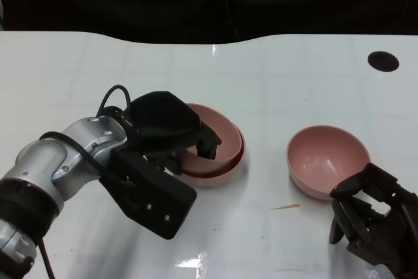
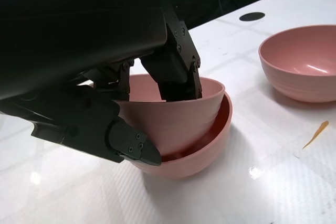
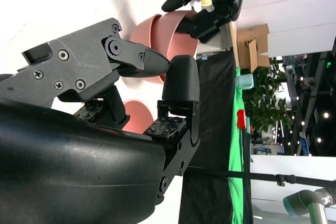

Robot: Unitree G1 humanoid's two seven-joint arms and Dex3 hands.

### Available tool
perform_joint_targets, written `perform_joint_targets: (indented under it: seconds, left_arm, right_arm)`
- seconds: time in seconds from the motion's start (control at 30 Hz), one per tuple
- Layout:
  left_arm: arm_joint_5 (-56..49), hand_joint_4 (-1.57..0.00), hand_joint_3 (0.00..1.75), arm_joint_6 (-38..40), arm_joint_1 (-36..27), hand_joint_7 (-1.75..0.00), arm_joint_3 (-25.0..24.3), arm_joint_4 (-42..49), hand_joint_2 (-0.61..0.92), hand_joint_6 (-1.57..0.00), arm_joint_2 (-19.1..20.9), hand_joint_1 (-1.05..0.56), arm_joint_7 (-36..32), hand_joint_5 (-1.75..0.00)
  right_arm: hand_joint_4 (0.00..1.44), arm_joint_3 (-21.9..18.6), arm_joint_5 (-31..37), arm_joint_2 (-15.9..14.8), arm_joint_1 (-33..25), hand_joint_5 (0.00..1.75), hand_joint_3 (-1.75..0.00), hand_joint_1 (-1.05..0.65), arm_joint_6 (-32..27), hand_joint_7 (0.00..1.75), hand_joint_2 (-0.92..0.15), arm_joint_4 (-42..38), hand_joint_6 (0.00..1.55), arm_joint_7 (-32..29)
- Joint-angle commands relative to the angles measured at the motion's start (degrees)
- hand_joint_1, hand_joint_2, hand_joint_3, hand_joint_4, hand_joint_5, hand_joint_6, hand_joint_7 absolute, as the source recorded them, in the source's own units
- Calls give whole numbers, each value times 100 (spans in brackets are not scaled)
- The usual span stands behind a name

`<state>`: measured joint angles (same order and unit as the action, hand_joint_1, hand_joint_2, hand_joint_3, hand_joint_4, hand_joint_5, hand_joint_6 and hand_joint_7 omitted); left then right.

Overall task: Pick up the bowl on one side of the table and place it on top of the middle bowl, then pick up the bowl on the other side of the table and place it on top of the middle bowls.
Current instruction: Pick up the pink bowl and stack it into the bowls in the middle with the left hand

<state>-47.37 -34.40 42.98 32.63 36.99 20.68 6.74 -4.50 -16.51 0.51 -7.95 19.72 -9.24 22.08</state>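
Left hand (image 1: 171,136) grips the side bowl (image 2: 173,116) tilted inside the middle bowl (image 2: 210,150), first stack nearly done; next let go, then the free, closed right hand (image 1: 372,217) takes the other bowl (image 1: 326,158).

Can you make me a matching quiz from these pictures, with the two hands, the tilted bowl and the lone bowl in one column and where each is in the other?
Things:
1. left hand
2. right hand
3. tilted bowl
4. lone bowl

States:
A. standing apart on the table, nothing gripping it
B. holding a bowl's rim
C. leaning inside the middle bowl
D. closed, just short of a bowl

Pairs: 1-B, 2-D, 3-C, 4-A
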Motion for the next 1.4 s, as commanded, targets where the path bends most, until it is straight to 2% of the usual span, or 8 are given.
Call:
perform_joint_targets:
  seconds: [0.03, 0.13, 0.5, 0.63, 0.97, 1.07, 1.2, 1.4]
  left_arm:
    - [-53, -77, 3, -8, 183, -72, 31, 55, 92, -93, 12, -14, -135, -148]
    - [-49, -78, 4, -15, 232, -88, 31, 169, 92, -85, -15, -13, -260, -145]
    - [-127, -80, 0, -53, 369, -46, 168, 542, 91, -103, -117, -14, -593, -144]
    - [-82, -67, 0, -109, 400, -130, 177, 633, 91, -70, -149, -12, -621, -172]
    - [-140, -86, 1, -105, 407, -63, 254, 773, 91, -97, -204, -13, -773, -122]
    - [-222, -83, 4, -176, 406, -93, 325, 812, 92, -86, -166, -14, -963, -115]
    - [-355, -86, 4, -294, 392, -87, 394, 783, 92, -86, -97, -16, -1241, -102]
    - [-538, -93, 15, -280, 390, -14, 455, 700, 92, -103, -20, -28, -1347, -54]
  right_arm:
    - [82, -18, 5, -1, -36, 175, -65, -19, 127, 155, -79, 64, 71, -29]
    - [82, -18, 38, 15, -36, 175, -65, -20, 183, 155, -79, 39, 71, -53]
    - [83, -4, 50, 36, -40, 175, -65, -20, 195, 156, -79, 29, 71, -53]
    - [82, 15, 67, 53, -76, 175, -65, -20, 153, 155, -78, 102, 71, -81]
    - [82, 9, 37, 74, -86, 175, -67, -20, 184, 156, -78, 93, 70, -38]
    - [82, 19, 83, 79, -112, 175, -67, -20, 158, 156, -78, 151, 70, -88]
    - [82, 16, 81, 61, -104, 175, -67, -20, 152, 156, -78, 148, 70, -73]
    - [82, -9, 51, 52, -98, 175, -67, -20, 124, 156, -78, 139, 70, -65]
